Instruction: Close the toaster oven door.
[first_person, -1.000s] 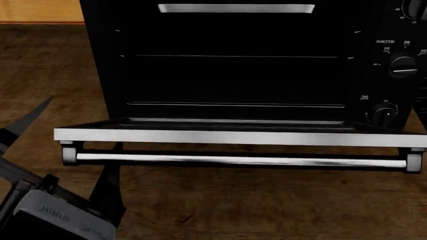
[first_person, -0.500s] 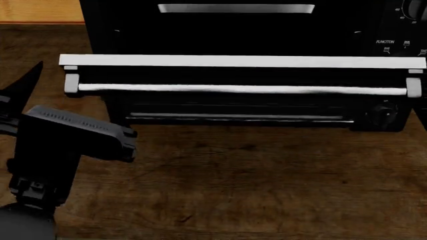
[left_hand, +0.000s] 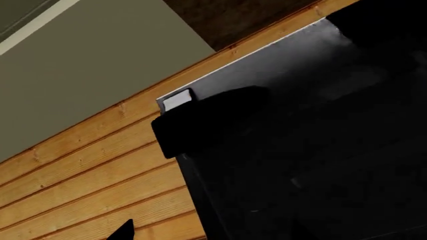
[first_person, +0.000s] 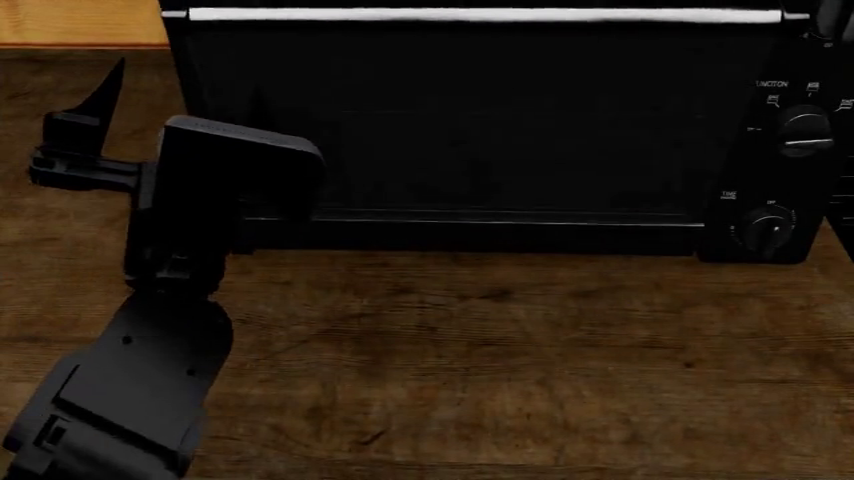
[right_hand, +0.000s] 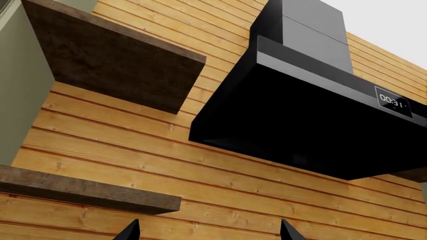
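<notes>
The toaster oven door (first_person: 454, 130) stands upright against the toaster oven (first_person: 787, 150) — handle (a silver bar) along its top. The left gripper (first_person: 80, 140) sits beside its left edge; finger spread cannot be told. The right gripper (right_hand: 209, 231) is spread open, empty.

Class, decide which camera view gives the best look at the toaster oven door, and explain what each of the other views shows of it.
The head view: it shows the whole toaster oven door upright against the toaster oven, its silver handle along the top. The left wrist view shows only a close dark corner of the appliance; the right wrist view shows none of it.
</notes>
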